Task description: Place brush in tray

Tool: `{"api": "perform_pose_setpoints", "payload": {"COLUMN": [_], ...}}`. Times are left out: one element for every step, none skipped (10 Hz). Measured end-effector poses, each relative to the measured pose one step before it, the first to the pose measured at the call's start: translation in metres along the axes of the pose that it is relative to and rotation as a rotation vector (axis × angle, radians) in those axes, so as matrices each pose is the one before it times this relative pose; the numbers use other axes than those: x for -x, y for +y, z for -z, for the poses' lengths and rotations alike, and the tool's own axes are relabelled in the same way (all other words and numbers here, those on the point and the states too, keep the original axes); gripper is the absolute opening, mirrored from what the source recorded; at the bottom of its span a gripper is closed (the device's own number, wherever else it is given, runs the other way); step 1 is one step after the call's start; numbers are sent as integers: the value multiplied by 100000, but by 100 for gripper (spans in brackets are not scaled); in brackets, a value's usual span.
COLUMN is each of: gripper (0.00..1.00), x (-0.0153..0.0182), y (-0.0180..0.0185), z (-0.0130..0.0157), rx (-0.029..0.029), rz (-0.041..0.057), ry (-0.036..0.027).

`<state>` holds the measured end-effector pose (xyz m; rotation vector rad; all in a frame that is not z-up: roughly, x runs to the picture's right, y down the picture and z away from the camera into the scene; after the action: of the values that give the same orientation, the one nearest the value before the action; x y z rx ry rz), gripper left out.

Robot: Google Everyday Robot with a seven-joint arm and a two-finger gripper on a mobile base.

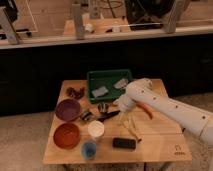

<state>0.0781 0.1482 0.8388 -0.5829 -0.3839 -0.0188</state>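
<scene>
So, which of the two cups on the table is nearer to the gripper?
The white cup, beside the red-brown bowl. The open gripper hangs over the table, close to it; the blue cup stands farther, by the front edge.

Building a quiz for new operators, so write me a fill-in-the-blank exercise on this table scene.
The tray with raised walls is ____ in colour. The brush lies on the table, not yet in the ____. The tool, fingers open, hangs low between the brush and the ____ carrot-shaped item. The bowl nearer the tray is ____.
Missing words: green; tray; orange; purple.
</scene>
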Motion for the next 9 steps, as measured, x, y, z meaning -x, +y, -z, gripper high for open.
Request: {"api": "perform_pose_setpoints", "payload": {"gripper": [80,80,80,80,80,80,80,80,80], "x": [-335,111,324,338,299,134,145,94,40], "y": [-35,-207,-253,-245,-262,-248,-280,-165,-214], "z": [-567,-510,-451,-276,-104,-184,-380,-315,-392], "rx": [474,445,438,383,276,606,795,532,620], "rz": [-1127,-210,187,284,316,-150,-645,-426,-792], "ry": [-954,-755,-513,-270,-28,292,408,309,361]}}
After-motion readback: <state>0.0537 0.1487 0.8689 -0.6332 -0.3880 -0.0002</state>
